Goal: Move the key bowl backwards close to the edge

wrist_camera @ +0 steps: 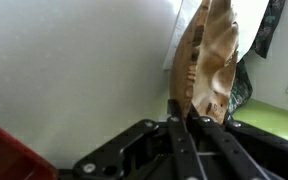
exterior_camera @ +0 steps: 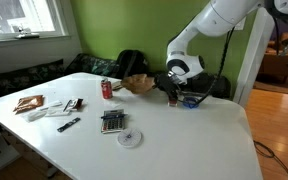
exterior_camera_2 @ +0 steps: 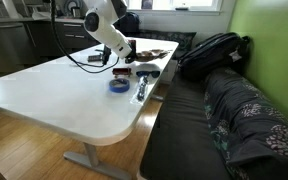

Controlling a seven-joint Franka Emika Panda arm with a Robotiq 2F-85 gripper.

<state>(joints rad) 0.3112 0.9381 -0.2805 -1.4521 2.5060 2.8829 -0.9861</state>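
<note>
Burl-wood bowl (wrist_camera: 212, 60) is clamped at its rim by the gripper (wrist_camera: 182, 112); a red can (exterior_camera: 107, 89) is seen near it, a calculator (exterior_camera: 112, 121) farther off.

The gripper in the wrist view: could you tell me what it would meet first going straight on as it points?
The key bowl: the gripper seems to have its jaws closed on the near rim, so the bowl lies directly ahead. What lies beyond it is unclear.
</note>
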